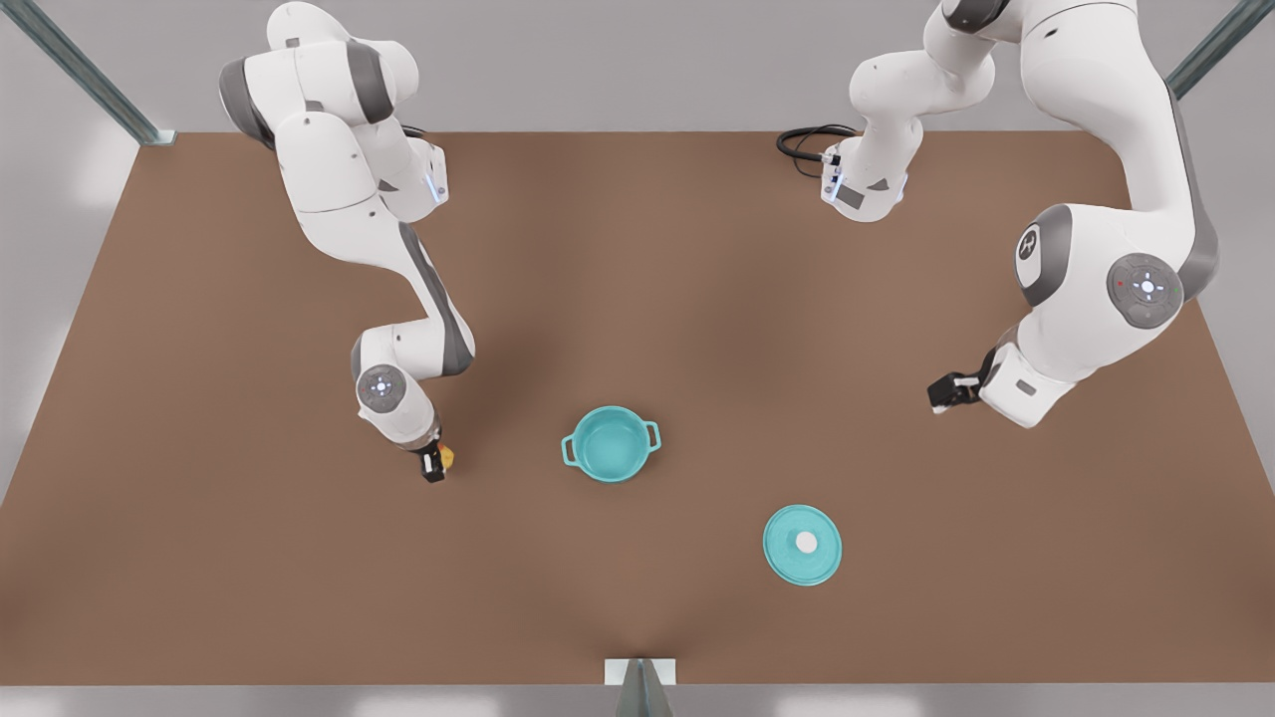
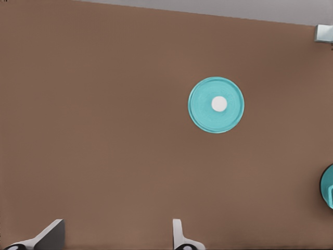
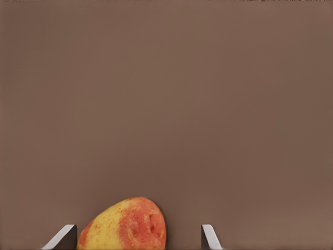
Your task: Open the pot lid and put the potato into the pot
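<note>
The teal pot (image 1: 610,444) stands uncovered in the middle of the brown table, its teal inside bare. The pot lid (image 1: 802,545), a flat teal disc with a white knob, lies on the table nearer the front edge, toward the front view's right. The potato (image 1: 446,457) rests on the table at the front view's left of the pot. My right gripper (image 1: 433,465) is down at it, open, with the potato (image 3: 124,225) between its fingers and close to one finger (image 3: 62,238). My left gripper (image 1: 951,390) hangs open above the table at the front view's right; its wrist view takes in the lid (image 2: 216,104) and the pot's rim (image 2: 328,186).
A black cable (image 1: 805,142) loops on the table's far edge by the arm base. Metal posts stand at the far corners, and a small grey bracket (image 1: 639,672) sits at the middle of the front edge.
</note>
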{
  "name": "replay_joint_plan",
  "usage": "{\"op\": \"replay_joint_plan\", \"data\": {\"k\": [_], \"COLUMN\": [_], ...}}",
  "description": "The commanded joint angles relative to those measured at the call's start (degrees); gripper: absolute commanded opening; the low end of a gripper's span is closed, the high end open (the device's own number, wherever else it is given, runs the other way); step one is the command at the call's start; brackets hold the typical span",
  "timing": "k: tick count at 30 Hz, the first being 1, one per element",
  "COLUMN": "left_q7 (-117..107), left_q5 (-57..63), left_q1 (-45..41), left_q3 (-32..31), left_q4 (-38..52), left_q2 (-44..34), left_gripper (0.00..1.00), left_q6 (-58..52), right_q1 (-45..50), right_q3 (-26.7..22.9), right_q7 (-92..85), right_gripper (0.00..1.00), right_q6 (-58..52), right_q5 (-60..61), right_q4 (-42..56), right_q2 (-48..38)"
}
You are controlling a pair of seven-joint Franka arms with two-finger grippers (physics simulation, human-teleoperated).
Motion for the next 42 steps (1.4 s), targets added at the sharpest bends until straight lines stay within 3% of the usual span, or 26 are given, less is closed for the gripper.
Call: {"op": "replay_joint_plan", "data": {"k": [1,5,18,23,29,42], "left_q7": [14.2,14.2,13.5,13.4,13.4,13.3], "left_q5": [0.0,0.0,-0.1,0.0,0.0,0.0], "left_q1": [0.0,0.0,0.0,0.0,0.0,0.0], "left_q3": [0.0,0.0,0.0,0.0,0.0,0.0], "left_q4": [-0.1,-0.2,0.0,0.0,0.0,-0.1], "left_q2": [-0.1,-0.1,-0.1,0.0,0.0,-0.1], "left_gripper": [1.00,1.00,1.00,1.00,1.00,1.00], "left_q6": [-0.6,-0.6,-0.6,-0.5,-0.6,-0.6], "right_q1": [0.1,0.1,0.4,0.4,0.4,7.5], "right_q3": [-0.1,-0.1,-0.1,-0.1,-0.2,-0.7], "right_q7": [2.2,2.5,2.9,2.9,3.0,8.1], "right_gripper": [0.86,0.78,0.78,0.65,0.64,0.64], "right_q6": [-0.1,-0.2,0.2,0.2,-0.4,-15.9], "right_q5": [0.0,0.0,0.0,0.0,-0.1,-0.2], "right_q4": [0.0,0.0,-0.1,-0.1,-0.2,10.0], "right_q2": [-0.1,-0.1,0.5,0.4,-1.3,-5.9]}}
